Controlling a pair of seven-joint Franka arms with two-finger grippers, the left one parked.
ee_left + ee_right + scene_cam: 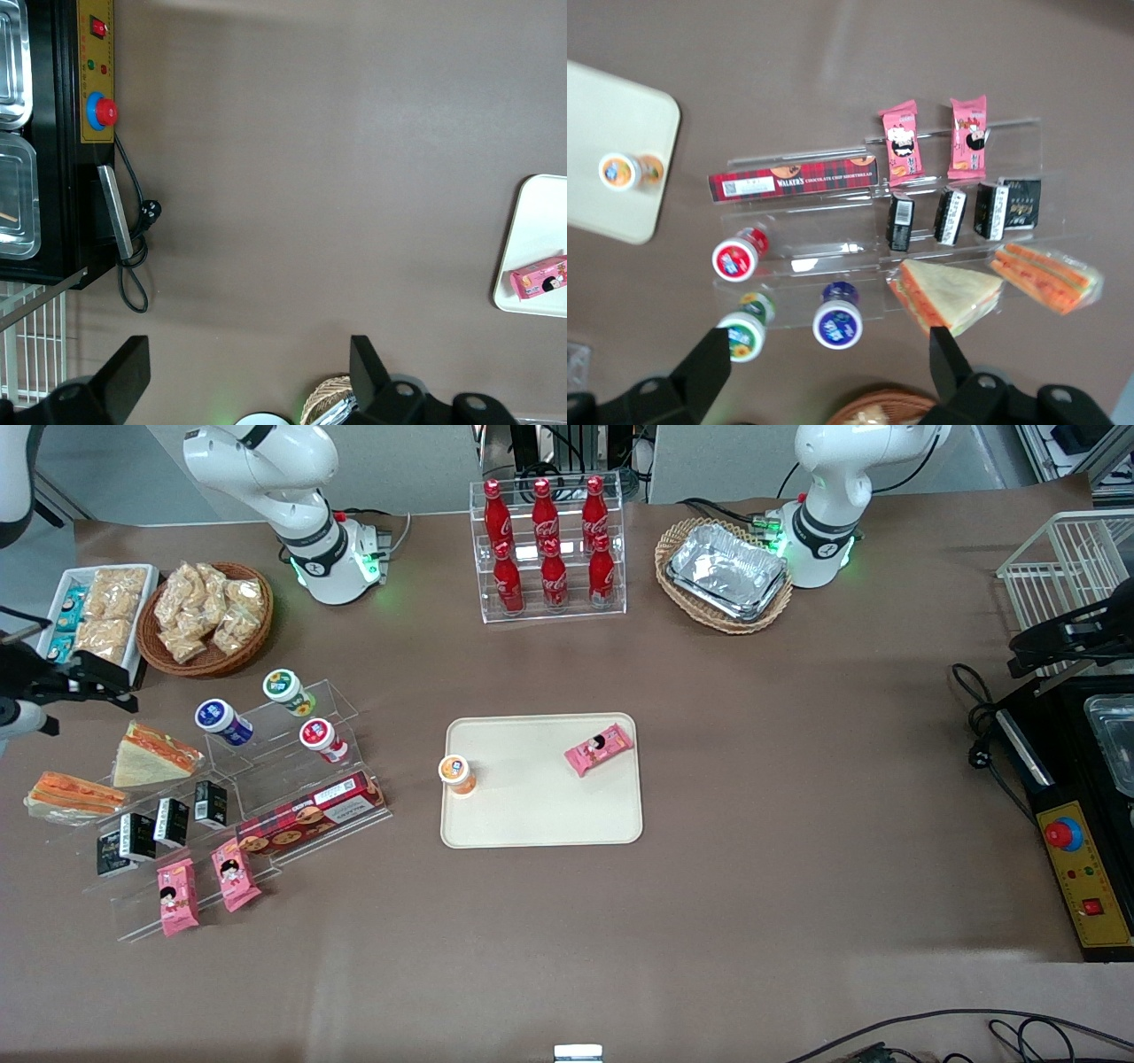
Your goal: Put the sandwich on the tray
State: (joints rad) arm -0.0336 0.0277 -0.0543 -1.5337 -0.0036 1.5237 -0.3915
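The sandwich (71, 795) with the wide orange band lies on the clear display stand at the working arm's end of the table; it also shows in the right wrist view (1046, 274). Beside it lies a similar wedge with a large pale bread face (152, 755). The cream tray (540, 810) lies mid-table, also seen in the right wrist view (602, 168), and holds an orange-lidded cup (456, 772) and a pink snack pack (599, 748). My gripper (111, 682) hangs open and empty above the table, farther from the front camera than both wedges; its fingers (713, 363) stand wide apart.
The clear stepped stand (292, 797) carries round cups, small dark cartons, a red shortbread box (310, 812) and pink packs. A wicker basket of snack bags (206, 615) and a white bin (97, 615) stand near the gripper. A cola rack (547, 549) and foil trays (726, 571) stand farther from the front camera than the tray.
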